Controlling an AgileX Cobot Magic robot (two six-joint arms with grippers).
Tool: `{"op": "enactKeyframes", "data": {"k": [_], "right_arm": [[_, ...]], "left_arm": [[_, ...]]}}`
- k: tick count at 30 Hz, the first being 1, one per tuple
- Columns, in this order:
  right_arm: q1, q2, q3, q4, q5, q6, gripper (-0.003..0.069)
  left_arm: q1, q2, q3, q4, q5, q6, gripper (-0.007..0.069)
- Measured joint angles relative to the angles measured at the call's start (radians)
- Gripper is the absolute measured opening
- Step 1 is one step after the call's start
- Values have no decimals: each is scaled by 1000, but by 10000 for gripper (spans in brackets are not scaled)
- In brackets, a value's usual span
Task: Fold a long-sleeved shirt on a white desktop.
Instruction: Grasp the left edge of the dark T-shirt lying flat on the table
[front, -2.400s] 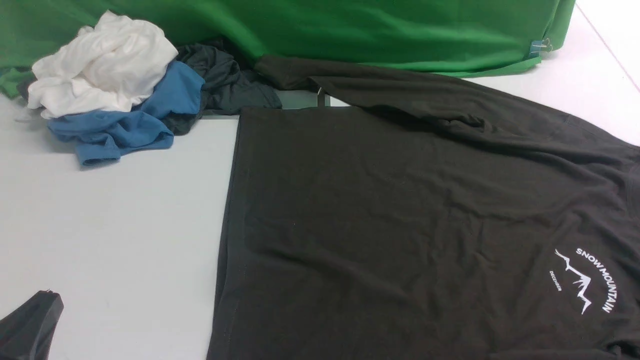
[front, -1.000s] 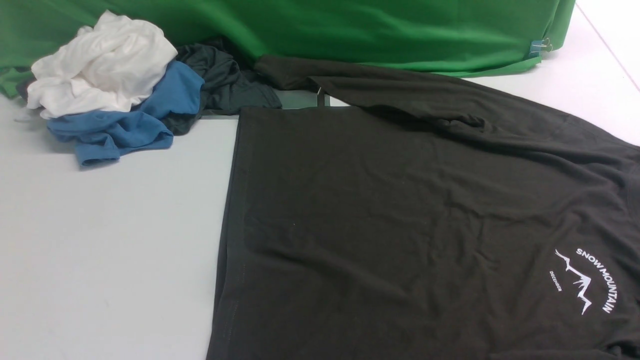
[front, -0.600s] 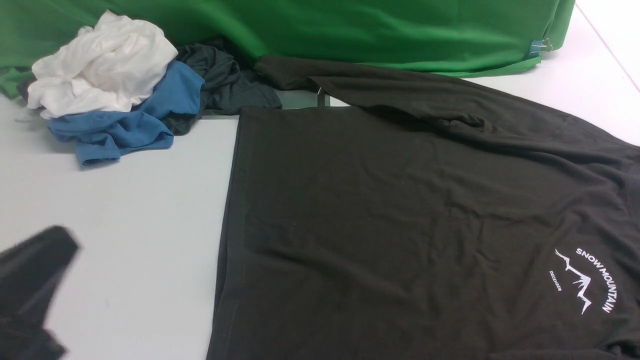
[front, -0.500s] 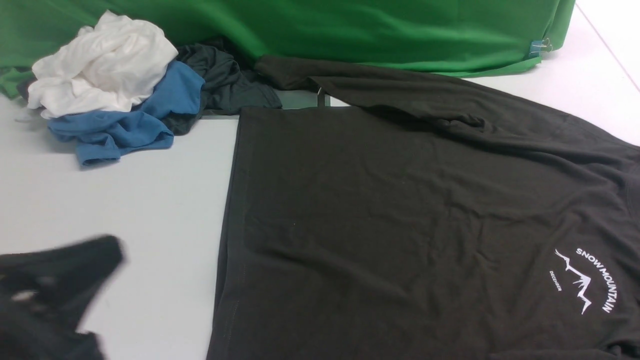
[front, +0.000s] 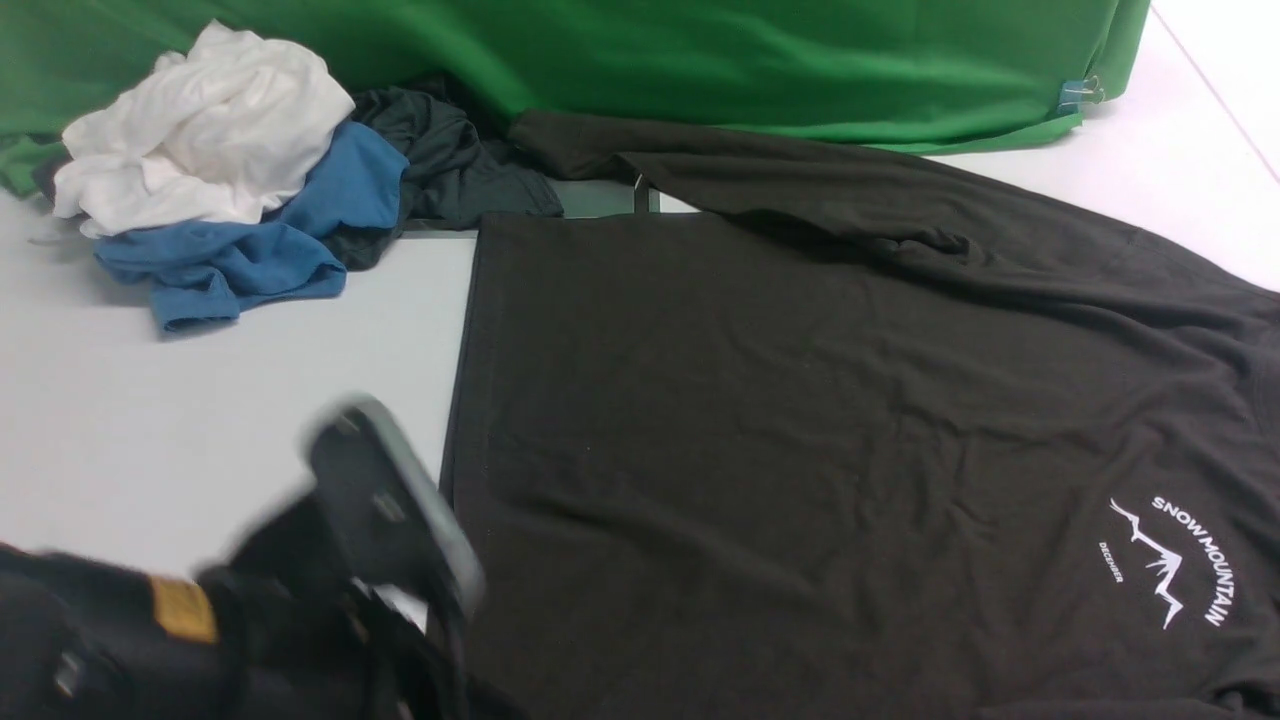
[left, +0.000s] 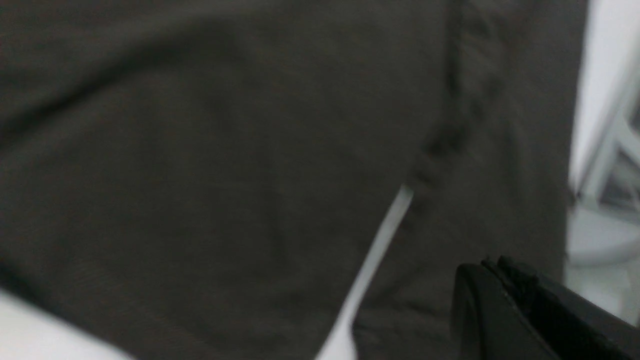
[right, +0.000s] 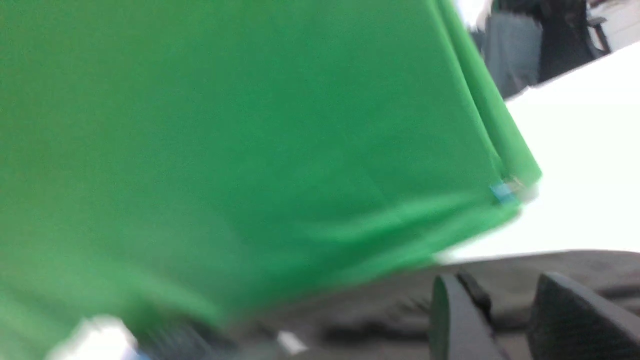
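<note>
The long-sleeved shirt (front: 800, 420) lies spread flat on the white desktop (front: 230, 400), hem to the left and white "SNOW MOUNTAIN" logo (front: 1170, 570) at the near right. One sleeve (front: 760, 175) runs along the back edge. My left gripper (front: 370, 470) is blurred at the near left, right by the shirt's hem. In the left wrist view the left gripper (left: 495, 267) has its jaws pressed together, empty, high above the shirt cloth (left: 225, 165). The right gripper (right: 500, 295) is open over dark shirt cloth (right: 380, 310) and holds nothing. It is out of the front view.
A pile of white (front: 200, 130), blue (front: 250, 250) and dark grey-black (front: 450, 160) garments sits at the back left. A green cloth backdrop (front: 700, 60) closes off the back, with a clip (front: 1080, 92) at its right end. A silver-rimmed panel (front: 600, 200) shows behind the shirt.
My left arm has swung in from the near left corner, forward and to the right, up to the shirt's hem. The shirt and the pile have not moved.
</note>
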Motion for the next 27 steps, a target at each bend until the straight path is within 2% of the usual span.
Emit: {"op": "enactKeyframes", "data": {"k": [2, 3, 4, 7, 8, 9, 10, 11, 14, 17, 22, 25, 27], "right_arm": [[25, 3, -33, 4, 75, 50, 185], [29, 5, -40, 4, 87, 51, 179], [66, 30, -112, 7, 215, 32, 145], [191, 147, -355, 8, 492, -131, 108], [191, 147, -355, 8, 512, -145, 108], [276, 241, -521, 7, 708, -261, 105], [276, 241, -521, 7, 708, -274, 105], [333, 305, -642, 7, 837, -350, 104], [442, 405, -814, 7, 1032, -452, 103], [522, 442, -912, 5, 1079, -496, 99], [610, 445, -950, 2, 1068, -521, 99], [628, 446, -950, -3, 1079, -536, 99], [630, 446, -950, -5, 1081, -547, 99]], "left_arm": [[-96, 15, 0, 40, 7, 2, 18], [-105, 16, 0, 44, 8, 2, 18], [-165, 30, 0, 64, 12, 2, 18], [-265, 77, 0, 106, 18, 3, 18], [-269, 81, 0, 109, 18, 3, 18], [-297, 117, 0, 121, 17, 3, 18], [-299, 122, 0, 121, 15, 3, 19], [-310, 153, 0, 120, 5, 3, 21], [-327, 220, 0, 109, -33, 3, 50], [-362, 299, 0, 108, -62, 4, 123], [-446, 457, -1, 181, -107, -16, 323], [-485, 519, -9, 226, -134, -34, 400], [-504, 534, -15, 249, -134, -39, 415]]}}
